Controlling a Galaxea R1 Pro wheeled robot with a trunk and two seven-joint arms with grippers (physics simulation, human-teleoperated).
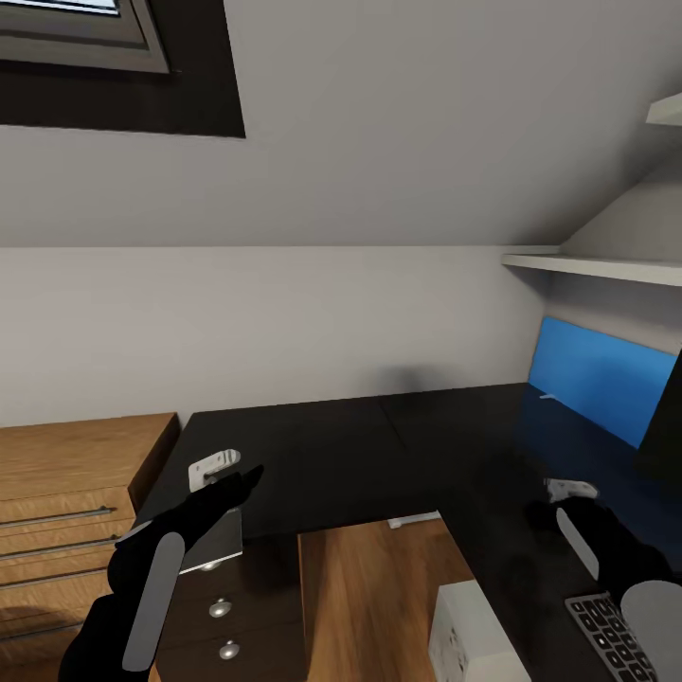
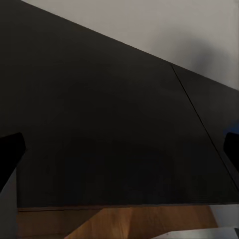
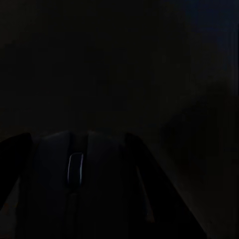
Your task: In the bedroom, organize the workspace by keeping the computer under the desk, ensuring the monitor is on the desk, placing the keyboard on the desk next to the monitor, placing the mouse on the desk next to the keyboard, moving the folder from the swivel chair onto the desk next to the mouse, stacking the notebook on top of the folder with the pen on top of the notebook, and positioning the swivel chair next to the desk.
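The glossy black L-shaped desk (image 1: pixel 332 464) spreads in front of me, its blue back panel (image 1: pixel 597 374) at the right. My right gripper (image 1: pixel 549 507) hangs just over the desk's right wing, shut on the small black mouse (image 3: pixel 94 189), whose scroll wheel shows between the fingers. The keyboard (image 1: pixel 606 635) lies on the desk just behind that hand, partly covered by my forearm. A black slab at the right edge looks like the monitor (image 1: pixel 665 417). Under the desk stands the white computer (image 1: pixel 474 635). My left gripper (image 1: pixel 248 476) is open over the desk's left end, with bare black top between its fingers (image 2: pixel 11 154).
A light wood drawer unit (image 1: pixel 76 483) stands left of the desk. Black desk drawers with round knobs (image 1: pixel 220 609) sit below my left arm. White shelves (image 1: pixel 597 265) jut from the right wall under the sloped ceiling. A tiny pale thing (image 1: pixel 547 396) lies by the blue panel.
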